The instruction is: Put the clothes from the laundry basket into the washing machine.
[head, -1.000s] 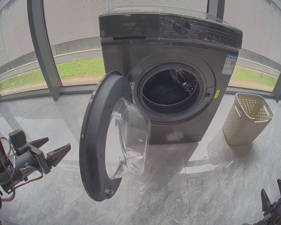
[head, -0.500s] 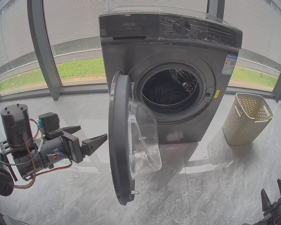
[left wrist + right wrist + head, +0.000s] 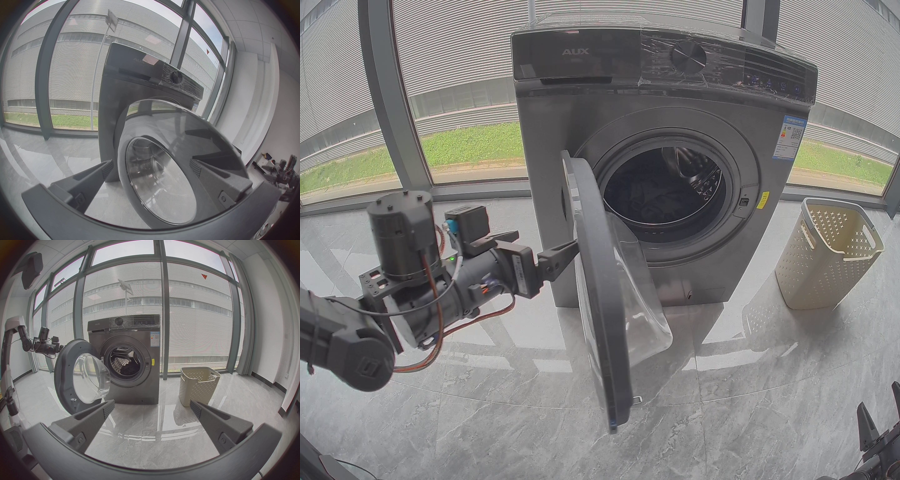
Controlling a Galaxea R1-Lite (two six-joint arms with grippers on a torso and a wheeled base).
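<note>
Washing machine (image 3: 650, 94): grey front-loader standing on the floor (image 3: 737, 387) before a window wall (image 3: 456, 94).
Door (image 3: 600, 300): hinged on the left of the opening and swung partly out, nearly edge-on in the head view, with its clear bowl facing the drum (image 3: 700, 175).
Clothes (image 3: 647, 203): dark fabric lying low inside the drum.
Laundry basket (image 3: 828, 256): cream, perforated and upright, on the floor just right of the machine.
Left gripper (image 3: 547, 240): level at the door's outer face, fingers apart. The nearer fingertip meets the door's rim (actual contact cannot be told).
Right gripper (image 3: 151, 402): low and well back from the machine, fingers spread wide, holding nothing.
</note>
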